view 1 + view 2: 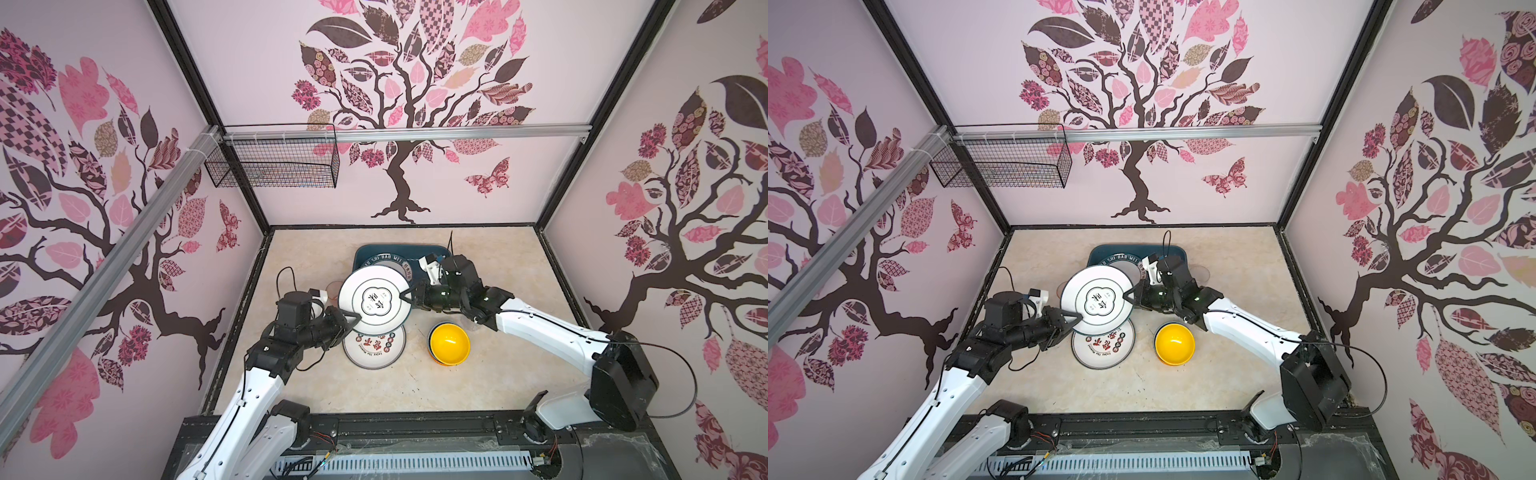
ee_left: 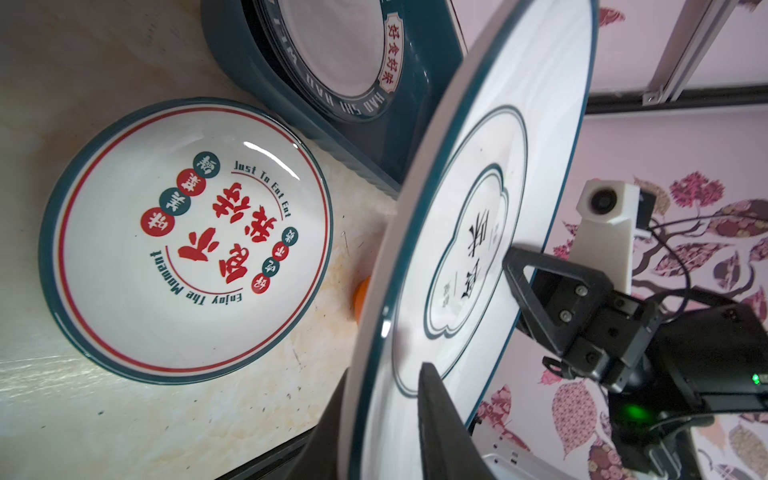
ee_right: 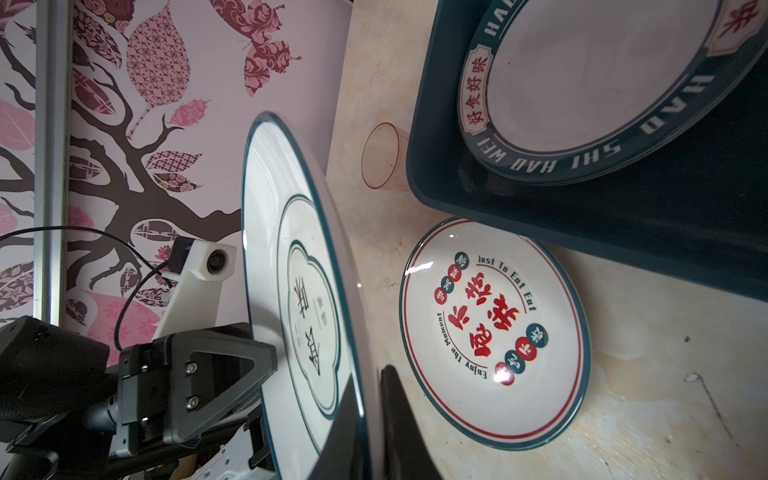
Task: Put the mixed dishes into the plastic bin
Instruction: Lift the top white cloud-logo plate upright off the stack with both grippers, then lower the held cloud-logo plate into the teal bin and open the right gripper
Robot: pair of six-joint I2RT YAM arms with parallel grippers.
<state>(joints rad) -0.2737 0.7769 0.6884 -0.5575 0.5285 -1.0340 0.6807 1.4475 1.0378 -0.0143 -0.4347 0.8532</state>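
Note:
A white plate with a teal rim and black characters (image 1: 376, 300) (image 1: 1098, 300) hangs tilted above the table between both grippers. My right gripper (image 1: 405, 295) (image 3: 370, 374) is shut on its right rim. My left gripper (image 1: 355, 322) (image 2: 384, 370) straddles the lower left rim, jaws slightly apart, one finger off the plate's face. Below lies a plate with red characters (image 1: 374, 347) (image 2: 187, 241) on the table. The plastic bin (image 1: 361, 253) (image 3: 623, 232) behind holds a plate with a teal lettered rim (image 1: 384, 262) (image 3: 582, 83).
A yellow bowl (image 1: 449, 343) (image 1: 1174, 343) sits nested on other bowls right of the lying plate. A pinkish cup (image 1: 334, 289) (image 3: 382, 156) stands left of the bin. A black wire basket (image 1: 274, 162) hangs high on the back wall.

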